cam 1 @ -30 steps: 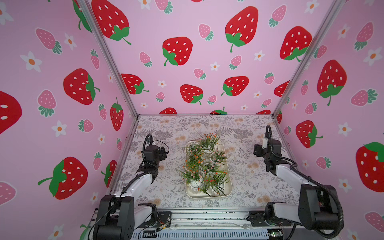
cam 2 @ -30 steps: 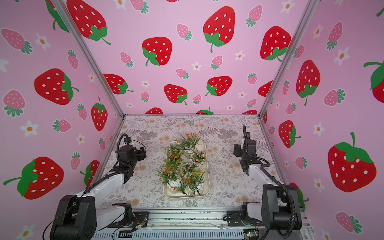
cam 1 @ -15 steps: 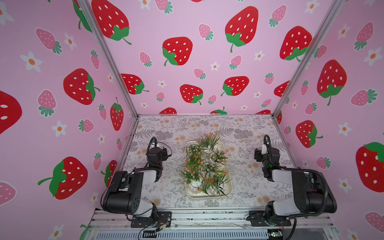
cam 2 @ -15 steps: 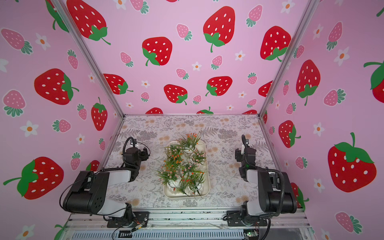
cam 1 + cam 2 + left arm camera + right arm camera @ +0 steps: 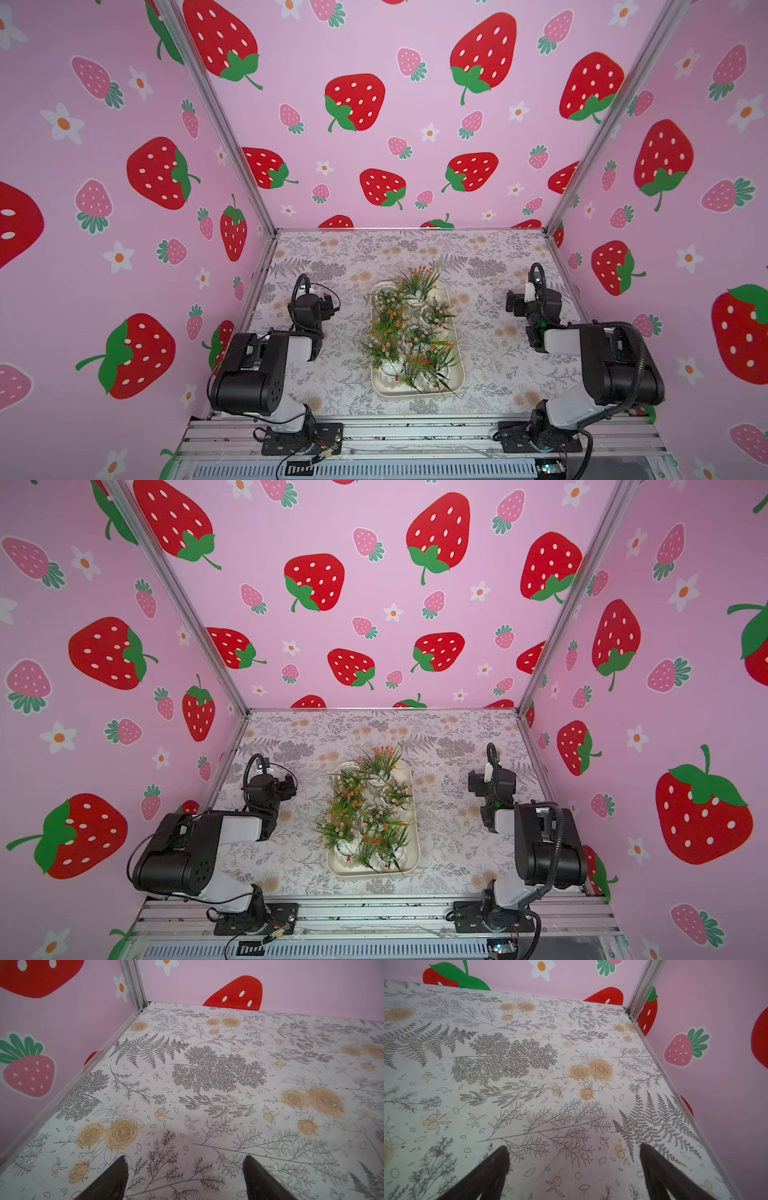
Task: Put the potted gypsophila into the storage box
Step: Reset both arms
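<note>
potted gypsophila crowded together inside the storage box, box in the middle of the floral table, left gripper well apart on its side, fingers spread wide, holding nothing, right gripper on other side, also spread, empty

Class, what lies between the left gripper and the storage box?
Only bare flower-printed table, seen in both top views; the open left gripper stands apart from the box.

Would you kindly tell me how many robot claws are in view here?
2. The left claw sits left of the storage box; the right claw sits right of it. Both are open and empty; none hidden.
</note>
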